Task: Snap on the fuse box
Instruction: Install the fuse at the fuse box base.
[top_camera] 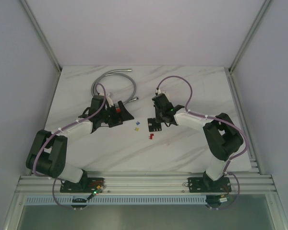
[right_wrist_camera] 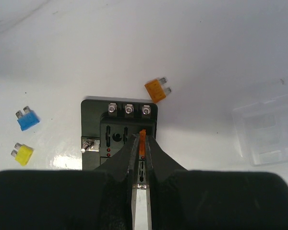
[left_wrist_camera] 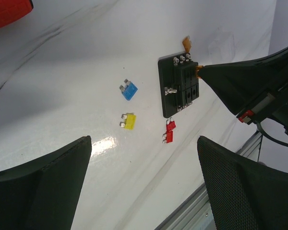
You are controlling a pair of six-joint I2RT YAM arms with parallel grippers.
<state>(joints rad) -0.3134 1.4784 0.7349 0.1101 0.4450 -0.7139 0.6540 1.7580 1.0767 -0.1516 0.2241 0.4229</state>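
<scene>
Right gripper (right_wrist_camera: 142, 140) is filling the near edge of its wrist view, its jaws squeezing shut on an orange fuse (right_wrist_camera: 142, 132), of which only the top sliver is showing. Directly under those jaws the fuse box (right_wrist_camera: 119, 125) is lying flat on the table (right_wrist_camera: 206, 57), and the gripper is hiding its near half. The held fuse is sitting over the box's right-hand slot column; whether it is seated is not showing. Just beyond the jaws, a loose orange fuse (right_wrist_camera: 157, 89) is lying near the box's far edge. A blue fuse (right_wrist_camera: 28, 120) and a yellow fuse (right_wrist_camera: 22, 154) are lying off to the jaws' left. To their right a clear cover (right_wrist_camera: 269, 129) is blending into the table, and the frame edge is cutting it off.

Across the table, the left gripper (left_wrist_camera: 144, 143) is hanging with its jaws wide apart, gripping nothing. The yellow fuse is lying just ahead of them, and two red fuses (left_wrist_camera: 169, 132) are lying ahead to the right. The box is lying farther ahead, well apart from these jaws.
</scene>
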